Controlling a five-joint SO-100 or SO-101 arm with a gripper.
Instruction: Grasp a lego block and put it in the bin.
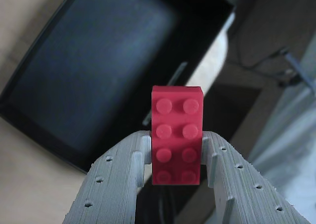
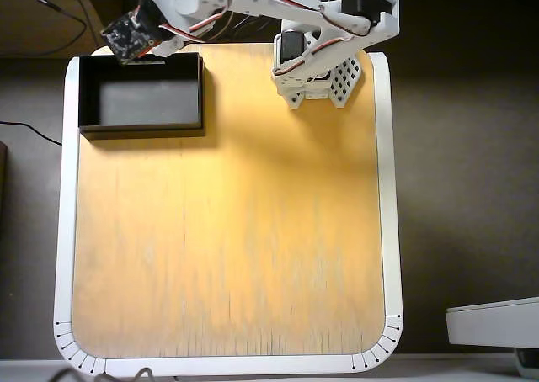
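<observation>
In the wrist view my gripper (image 1: 177,141) is shut on the red lego block (image 1: 177,130). Its two grey ribbed fingers (image 1: 118,174) press the block's long sides, and the studded face points at the camera. The black bin (image 1: 94,66) lies below and to the left of the block, with its dark floor bare. The block hangs over the bin's right rim area. In the overhead view the bin (image 2: 139,129) sits at the table's top left corner. The arm's wrist with its camera board (image 2: 133,35) is over the bin's far edge. It hides the fingers and the block there.
The wooden tabletop (image 2: 227,230) has a white border. The arm's base (image 2: 320,75) stands at the top middle. Cables (image 1: 276,61) run on the dark floor beyond the table. A pale grey device (image 2: 497,323) sits off the table at the bottom right.
</observation>
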